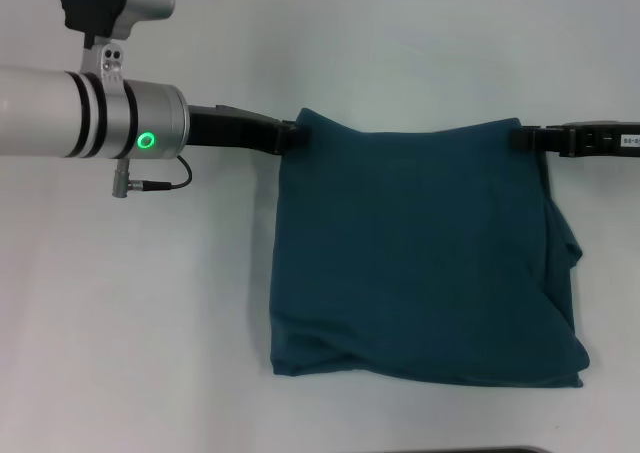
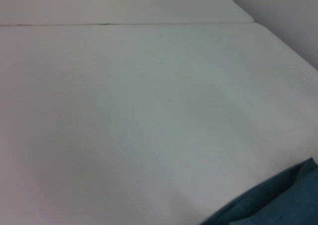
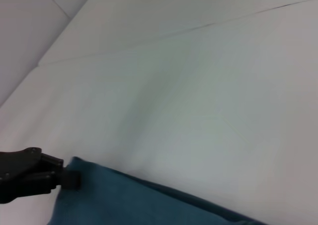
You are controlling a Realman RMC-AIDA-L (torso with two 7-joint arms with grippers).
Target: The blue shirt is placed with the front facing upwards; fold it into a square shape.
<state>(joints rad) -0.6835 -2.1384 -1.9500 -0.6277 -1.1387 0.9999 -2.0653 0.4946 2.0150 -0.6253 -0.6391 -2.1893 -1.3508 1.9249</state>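
Spanning the far edge of the blue shirt, a corner is gripped by each gripper, one at either end.

One shirt is seen on the white table, already folded into a rough rectangle, plain side up, its long axis judged to run nearly from 12 to 6 o'clock toward the robot. Two grippers are counted: the left gripper is closed on the corner at about 10 o'clock of the cloth, the right gripper is closed on the corner at about 2 o'clock. Both are equally near, and the cloth lies wholly toward 6 o'clock from them, so the held edge would likely be carried that way. Loose layers are bunched along the 3 o'clock side.
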